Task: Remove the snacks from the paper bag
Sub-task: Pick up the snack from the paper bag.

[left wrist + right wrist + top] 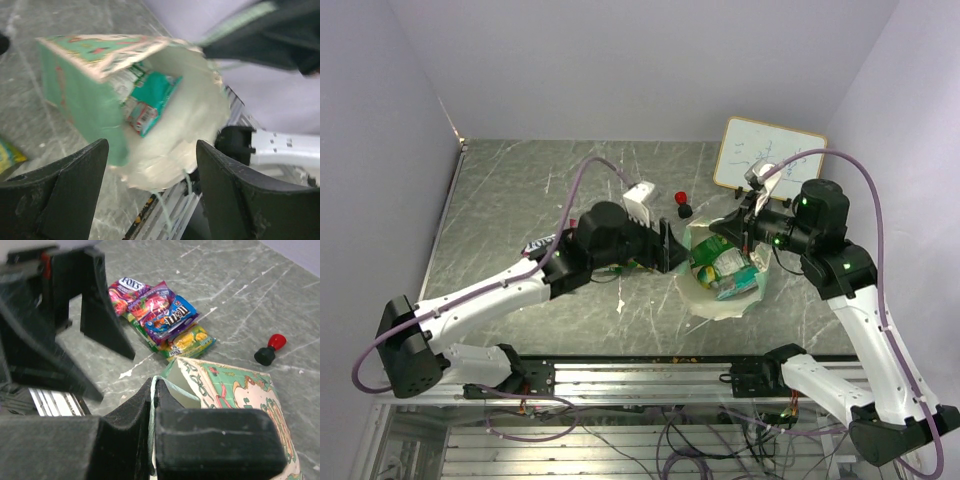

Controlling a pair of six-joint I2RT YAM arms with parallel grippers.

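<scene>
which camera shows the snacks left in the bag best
Left wrist: it looks straight into the open bag and shows the teal packets inside, though slightly blurred. Top external shows those packets from above, but small. Right wrist shows only the outside of the bag, not its contents.

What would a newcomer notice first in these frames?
The mint-green paper bag sits right of centre on the table, gaping open with a teal packet and others inside, while the right tool is pinched on its rim. The left tool hangs open right at the bag's mouth. Beside the bag lies a bright pile of snack packets in pink, blue and yellow.
</scene>
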